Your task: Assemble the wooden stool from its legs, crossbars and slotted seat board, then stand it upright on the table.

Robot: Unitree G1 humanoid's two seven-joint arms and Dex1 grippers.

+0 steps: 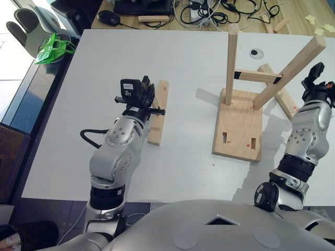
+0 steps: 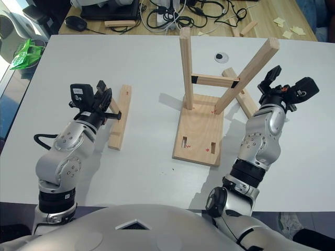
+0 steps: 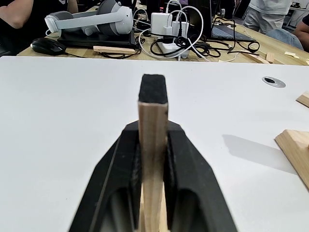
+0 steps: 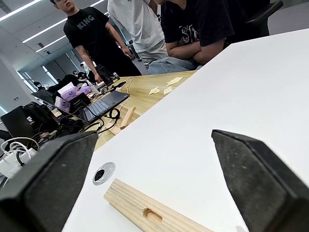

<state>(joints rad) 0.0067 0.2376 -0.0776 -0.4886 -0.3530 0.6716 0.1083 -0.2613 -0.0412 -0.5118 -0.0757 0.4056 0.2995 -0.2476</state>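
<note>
1. The left gripper (image 3: 153,137) is seen closest. Its jaws are clenched on a loose wooden bar (image 1: 158,112), and the bar's black-capped end (image 3: 153,89) juts out beyond the black fingers (image 3: 186,159).
2. This bar is held over a longer wooden piece laid lengthwise on the left half of the white table (image 1: 183,52), pointing away from the robot and well apart from the rest of the stool.
3. The slotted seat board (image 1: 238,125) is placed flat on the table, right of centre. Two open slots (image 1: 225,137) are left unfilled at its near end.
4. Two legs are set into the board's far end. One upright leg (image 1: 231,65) is stood straight, and one tilted leg (image 1: 290,70) is leaned out to the right.
5. The two legs are joined by a crossbar (image 1: 256,77) with dark ends.
6. Another slotted wooden piece (image 1: 280,97) is laid on the table behind the tilted leg.
7. The right gripper (image 1: 314,78) is held just beside the tilted leg, to its right. Its jaws are released and spread wide, with nothing between them.
8. A round cable port (image 1: 256,52) is set into the table beyond the legs.
9. A green bag (image 1: 52,48) is seen off the far left corner. A computer mouse (image 1: 108,17) is placed on the desk beyond.
</note>
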